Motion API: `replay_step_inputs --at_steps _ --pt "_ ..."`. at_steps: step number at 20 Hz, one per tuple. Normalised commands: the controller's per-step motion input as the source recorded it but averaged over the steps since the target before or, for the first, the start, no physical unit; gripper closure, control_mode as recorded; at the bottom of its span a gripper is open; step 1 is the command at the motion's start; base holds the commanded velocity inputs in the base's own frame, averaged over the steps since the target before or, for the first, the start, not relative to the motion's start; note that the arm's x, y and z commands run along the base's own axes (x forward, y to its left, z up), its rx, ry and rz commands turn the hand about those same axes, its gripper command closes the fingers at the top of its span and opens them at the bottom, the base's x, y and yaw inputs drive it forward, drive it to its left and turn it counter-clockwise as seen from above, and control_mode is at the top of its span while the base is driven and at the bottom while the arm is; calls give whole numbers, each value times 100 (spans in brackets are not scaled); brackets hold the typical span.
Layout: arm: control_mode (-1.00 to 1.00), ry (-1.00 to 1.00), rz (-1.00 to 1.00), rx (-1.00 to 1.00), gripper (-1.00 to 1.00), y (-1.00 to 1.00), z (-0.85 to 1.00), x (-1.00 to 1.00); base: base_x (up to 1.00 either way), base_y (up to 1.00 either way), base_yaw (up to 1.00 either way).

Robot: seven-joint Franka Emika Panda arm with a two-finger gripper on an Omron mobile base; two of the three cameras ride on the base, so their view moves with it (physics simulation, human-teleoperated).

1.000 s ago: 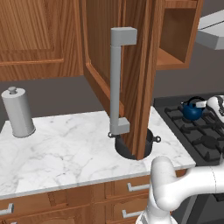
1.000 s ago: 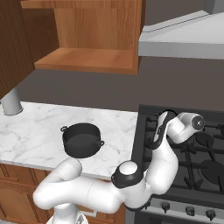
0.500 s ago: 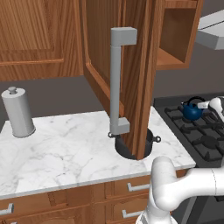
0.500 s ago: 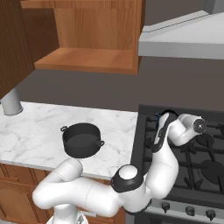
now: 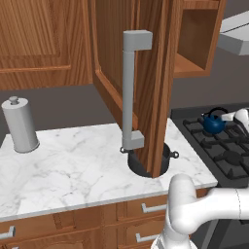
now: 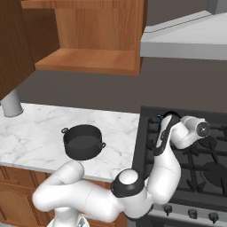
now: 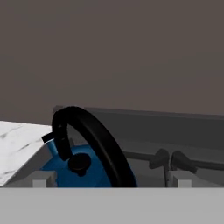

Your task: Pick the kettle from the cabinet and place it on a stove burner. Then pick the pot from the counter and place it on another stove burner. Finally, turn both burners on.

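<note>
From my seat, the kettle [image 5: 213, 124] sits on a stove burner [image 5: 228, 154] at the right edge of the left base view, upright on the black grates, with its arched handle over the lid. In the hand view the kettle [image 7: 76, 168] fills the lower left, its black handle curving up in front of me and the lid knob just below the arch. The gripper [image 7: 111, 183] hangs just in front of it with its fingertips [image 7: 43, 179] spread wide, one on each side of the kettle and clamped on nothing (I see bare space between pad and kettle body).

The pot [image 6: 83, 141] rests on the counter [image 6: 35, 128] left of centre in the right base view, well apart from the stove. In the left base view the pot [image 5: 165, 158] is half hidden behind the cabinet [image 5: 146, 73] door, which stands swung out over the marble. A grey canister [image 5: 20, 125] stands at the far left of the counter.
</note>
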Motion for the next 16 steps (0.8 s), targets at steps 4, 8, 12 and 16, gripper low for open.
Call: replay_step_inputs --at_steps 4,8,12,16 --pt "-100 0 0 -7 -100 0 29 -24 0 0 0" --pt "-100 1 0 -9 -100 0 30 -22 0 0 0" --pt "-100 2 0 -9 -100 4 24 -21 0 0 0" --pt "-100 1 0 -10 -100 17 24 -24 0 0 0"
